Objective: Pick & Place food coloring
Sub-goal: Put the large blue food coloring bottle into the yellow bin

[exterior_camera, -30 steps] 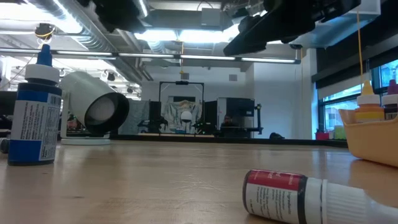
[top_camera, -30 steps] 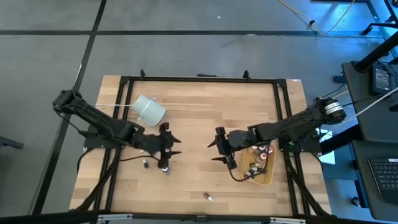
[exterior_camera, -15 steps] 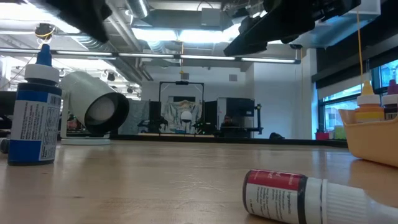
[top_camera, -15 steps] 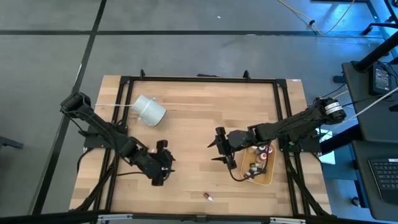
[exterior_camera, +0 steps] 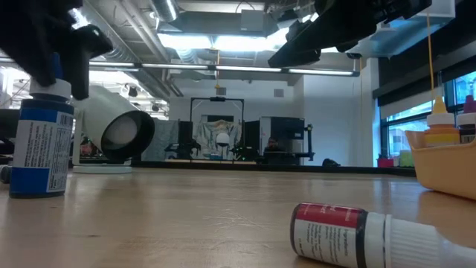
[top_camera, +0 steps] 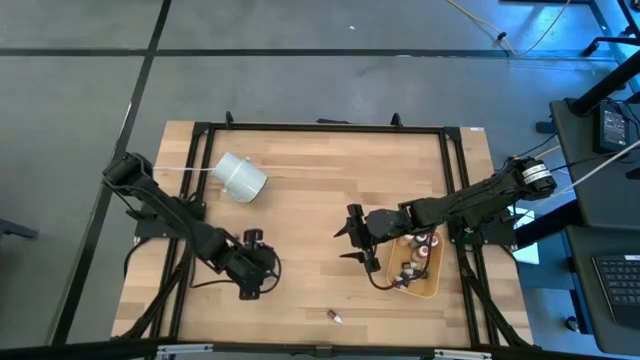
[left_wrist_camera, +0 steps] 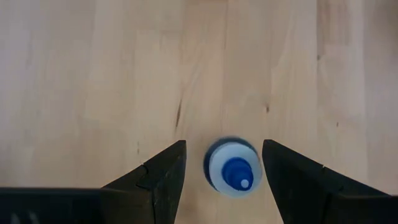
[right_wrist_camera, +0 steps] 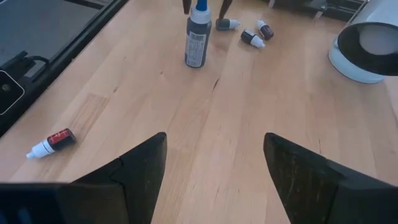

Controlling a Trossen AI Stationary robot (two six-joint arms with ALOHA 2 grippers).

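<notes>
Left pincer point(left_wrist_camera: 224, 171) released, fingers straddling upright blue food coloring bottle point(left_wrist_camera: 232, 167) on desk point(left_wrist_camera: 93, 74). Right pincer point(right_wrist_camera: 214, 155) released, hovering near tan tray point(top_camera: 432, 280).

You see a blue plastic dropper bottle point(exterior_camera: 41, 138) standing upright beside the white cylindrical device; a red-labelled white-capped bottle point(exterior_camera: 357, 234) lies flat nearer you, three small dark ones point(right_wrist_camera: 254, 35) lie behind.

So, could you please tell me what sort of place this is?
Probably a robotics lab: a framed wooden table on bare grey floor, exposed ceiling ducts overhead, and another equipment rig in the background.
</notes>
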